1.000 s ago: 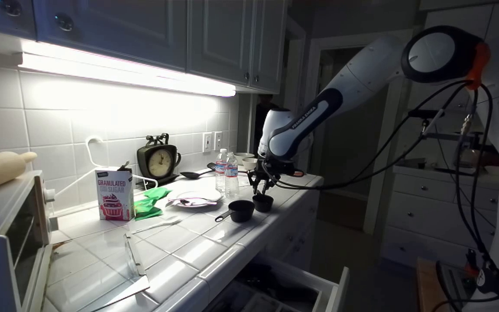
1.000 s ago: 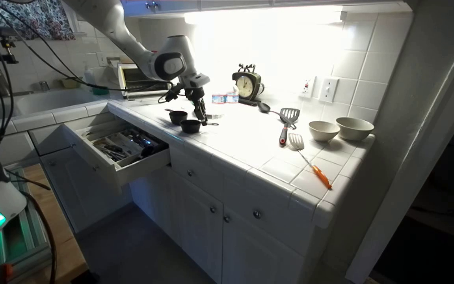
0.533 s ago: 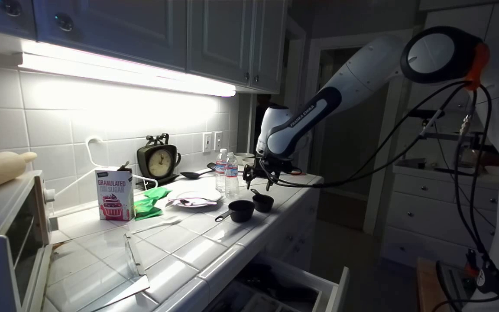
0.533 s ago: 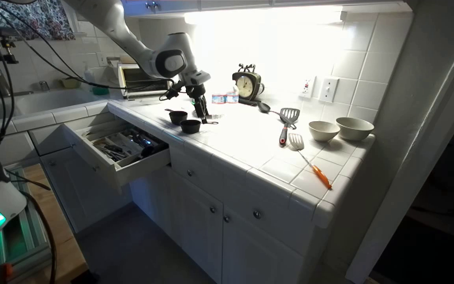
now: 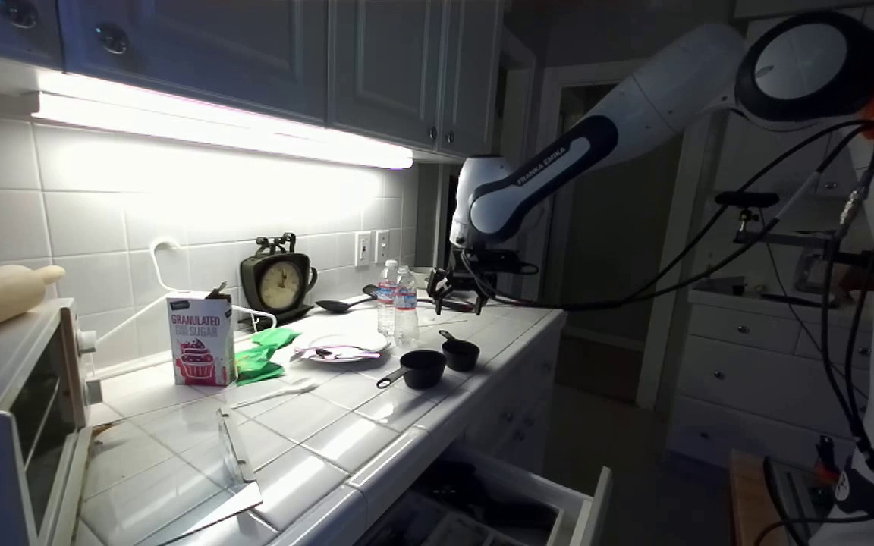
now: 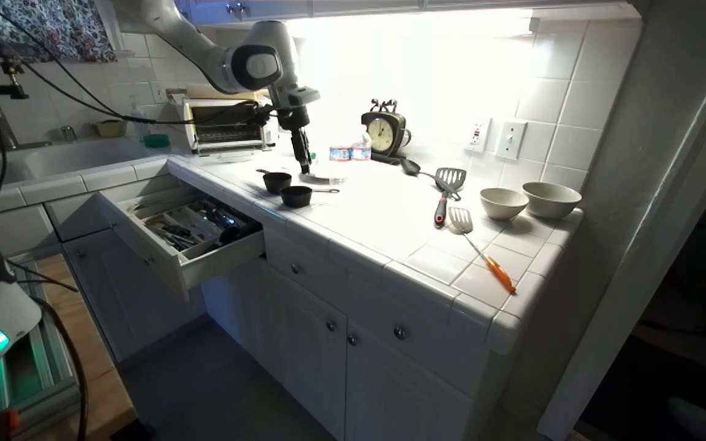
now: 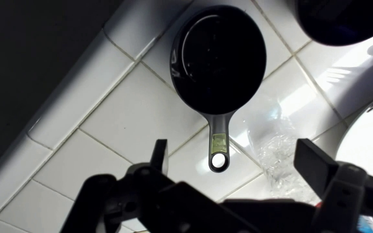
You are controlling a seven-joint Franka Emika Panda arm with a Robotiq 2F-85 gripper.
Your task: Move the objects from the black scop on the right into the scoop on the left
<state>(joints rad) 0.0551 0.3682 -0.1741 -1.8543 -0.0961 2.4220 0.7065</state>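
My fingers [image 7: 316, 163] are spread wide, with just air between the tips. They hang above the surface [image 6: 383, 223], higher than the right black scoop [image 7: 219, 61] and the left black scoop [image 5: 422, 371], and apart from both. Right and left are how both exterior views show them. The two stand upright on the surface, near its front edge, just beside each other with a little gap. In the wrist view, the right black scoop is lower down, ahead of my fingers. Its handle [image 7: 219, 126] points my way, and the hole at its end shows in the space between my fingers. It is so dark inside that I cannot tell what is in there. The other handle points away, toward the small oven [image 6: 224, 133].

In an exterior view, an open drawer [image 6: 224, 258] sticks out below the front edge, to the left of the scoops. To the right I have lots of room: the surface goes on long and wide by the front edge, up to an orange-handled turner [image 6: 492, 263] near the front right corner. A small pale bowl [image 6: 503, 211] and a bigger pale bowl [image 6: 551, 207] stand close to the right edge. Back from the scoops my room is smaller, as a white plate [image 7: 367, 139] and two clear bottles [image 5: 406, 303] sit between them and the back edge.
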